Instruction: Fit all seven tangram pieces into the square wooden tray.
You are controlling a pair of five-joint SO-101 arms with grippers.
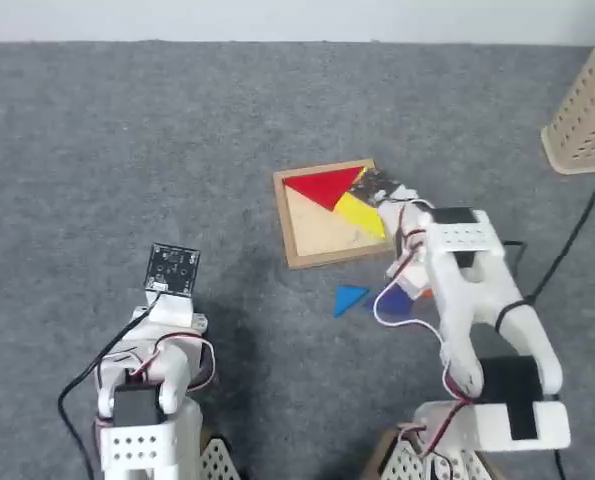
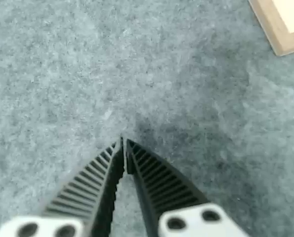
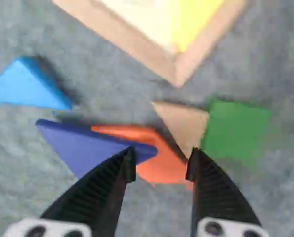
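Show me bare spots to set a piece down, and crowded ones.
Free: carpet between the left tool and the tray; bare wood inside the tray. Crowded: at the right tool, where the navy triangle, orange piece, tan triangle and green square bunch.

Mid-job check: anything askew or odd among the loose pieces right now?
Yes. Near the tray corner, the dark blue triangle lies partly on top of the orange piece instead of flat on the carpet. The tan triangle and green square crowd close beside them. The open right gripper hangs over that overlap.
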